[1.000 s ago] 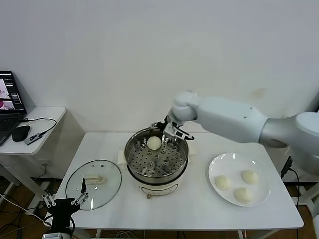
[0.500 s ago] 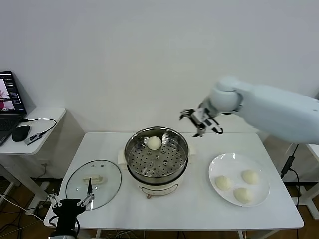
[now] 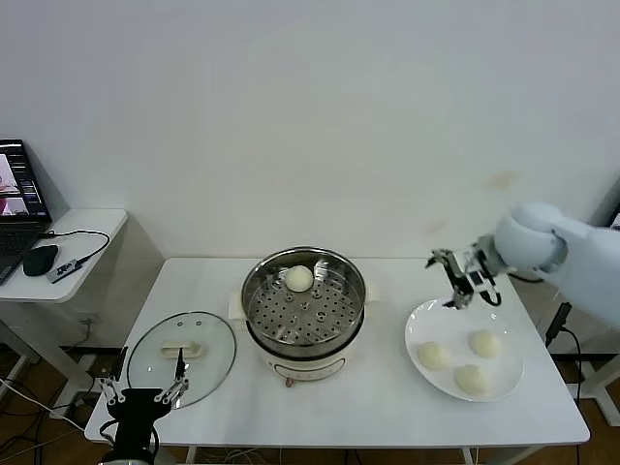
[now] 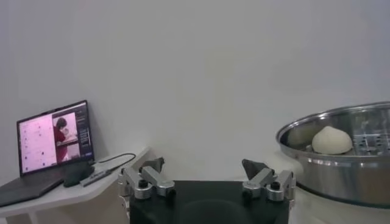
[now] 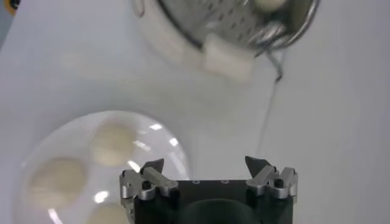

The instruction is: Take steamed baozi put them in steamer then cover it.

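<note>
Your right gripper [image 3: 463, 282] hovers, fingers spread and empty, over the plate's [image 3: 418, 325] upper-left rim at frame right. Descend off-centre and you may nudge a baozi [image 3: 433, 356] into its close neighbours or squash it. The left gripper [image 3: 142, 396], also spread, waits at lower left near the cover [image 3: 182, 358].

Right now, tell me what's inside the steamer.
One bun sits on the steamer's perforated floor, toward the back; the rest of the floor shows bare. The lid lies beside it on the table, so nothing is covered.

Laptop [image 3: 21, 197], mouse [image 3: 41, 259] — white plate [image 3: 418, 329]
</note>
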`<move>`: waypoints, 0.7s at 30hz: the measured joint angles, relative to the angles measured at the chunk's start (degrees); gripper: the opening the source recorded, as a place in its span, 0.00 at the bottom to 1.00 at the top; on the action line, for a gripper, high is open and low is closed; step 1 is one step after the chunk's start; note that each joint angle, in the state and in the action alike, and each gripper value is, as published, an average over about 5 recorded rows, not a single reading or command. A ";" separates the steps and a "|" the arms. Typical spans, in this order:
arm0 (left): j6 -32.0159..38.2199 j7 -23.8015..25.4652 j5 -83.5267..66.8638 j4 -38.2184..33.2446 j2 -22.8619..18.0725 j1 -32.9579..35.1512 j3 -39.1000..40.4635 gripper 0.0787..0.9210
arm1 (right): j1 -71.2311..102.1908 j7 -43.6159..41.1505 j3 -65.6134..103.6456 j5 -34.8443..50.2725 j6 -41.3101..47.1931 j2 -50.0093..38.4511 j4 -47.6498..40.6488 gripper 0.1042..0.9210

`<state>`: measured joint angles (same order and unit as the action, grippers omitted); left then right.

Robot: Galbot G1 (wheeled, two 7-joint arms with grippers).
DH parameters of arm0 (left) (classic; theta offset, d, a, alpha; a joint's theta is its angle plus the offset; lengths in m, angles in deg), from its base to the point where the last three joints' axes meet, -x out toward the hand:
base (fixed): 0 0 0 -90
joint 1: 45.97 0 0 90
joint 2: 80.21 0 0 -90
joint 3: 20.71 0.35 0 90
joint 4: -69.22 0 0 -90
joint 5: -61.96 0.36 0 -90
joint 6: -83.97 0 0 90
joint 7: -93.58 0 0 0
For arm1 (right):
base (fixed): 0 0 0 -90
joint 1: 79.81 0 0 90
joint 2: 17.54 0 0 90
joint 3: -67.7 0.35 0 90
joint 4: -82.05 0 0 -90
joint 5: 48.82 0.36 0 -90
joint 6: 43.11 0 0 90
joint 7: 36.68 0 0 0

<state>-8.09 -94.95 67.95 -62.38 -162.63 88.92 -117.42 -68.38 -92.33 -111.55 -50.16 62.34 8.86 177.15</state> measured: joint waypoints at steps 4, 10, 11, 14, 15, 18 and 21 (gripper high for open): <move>0.01 -0.01 0.33 0.03 -0.18 0.18 -0.03 0.88 | 6.07 0.43 2.86 -1.36 1.51 -1.10 -0.05 0.88; -0.07 0.00 0.52 0.19 -0.32 0.39 -0.26 0.88 | 13.24 0.81 5.89 -2.86 3.29 -1.29 -0.68 0.88; -0.07 0.00 0.54 0.23 -0.37 0.43 -0.28 0.88 | 14.13 0.81 6.25 -3.00 3.49 -1.20 -0.84 0.88; -0.07 0.00 0.60 0.39 -0.52 0.49 -0.30 0.88 | 16.36 0.81 7.08 -3.29 3.95 -0.83 -1.34 0.88; -0.07 0.00 0.62 0.44 -0.57 0.49 -0.31 0.88 | 17.00 0.82 7.31 -3.36 4.08 -0.69 -1.51 0.88; -0.07 -0.01 0.64 0.58 -0.69 0.46 -0.31 0.88 | 18.70 0.91 7.94 -3.60 4.43 -0.18 -2.08 0.88; -0.07 -0.01 0.64 0.70 -0.74 0.41 -0.31 0.88 | 20.08 1.11 8.45 -3.91 4.68 0.42 -2.71 0.88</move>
<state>-8.16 -94.96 68.59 -61.69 -163.37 89.33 -117.73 -48.29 -91.23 -103.10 -54.07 67.02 9.29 174.44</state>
